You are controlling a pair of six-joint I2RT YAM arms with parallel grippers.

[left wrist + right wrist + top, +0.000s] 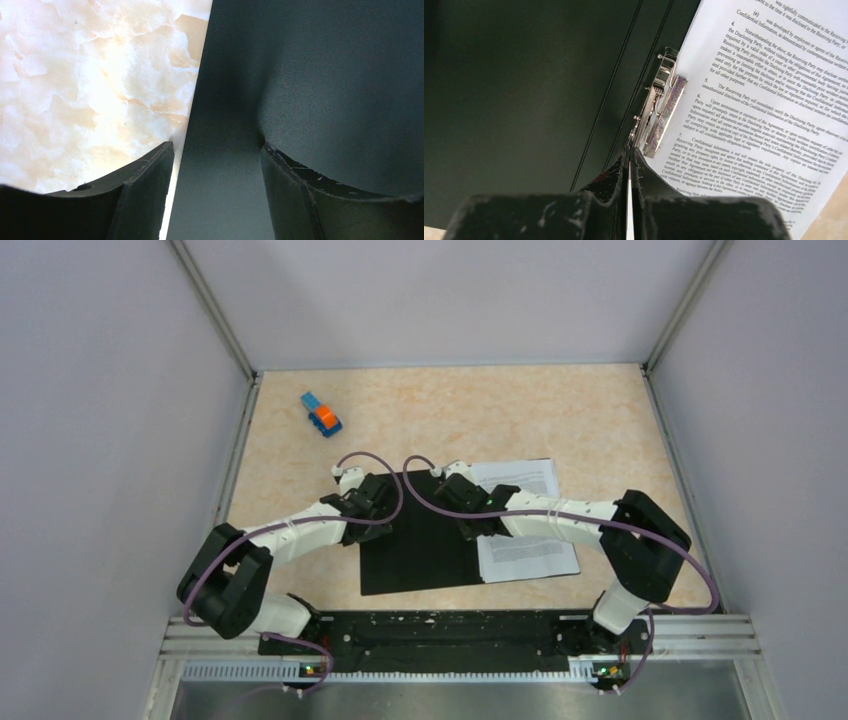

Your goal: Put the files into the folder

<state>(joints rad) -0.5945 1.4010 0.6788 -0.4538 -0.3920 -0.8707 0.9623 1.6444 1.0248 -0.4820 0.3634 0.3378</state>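
The left tool (216,146) stands open astride the folder (325,75) edge, right tool (629,154) pinched closed at the metal clip (665,112) beside the files (769,95)

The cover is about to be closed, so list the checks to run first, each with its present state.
1. Folder lies open, black inside up: ok.
2. Files lie on its right half, beside the metal clip: ok.
3. Files held under the clip: cannot tell.
4. Left gripper open, straddling the folder's left edge: ok.
5. Right gripper clear of the folder: not ok, it is shut and low by the clip.
6. Toy block apart from the folder: ok.
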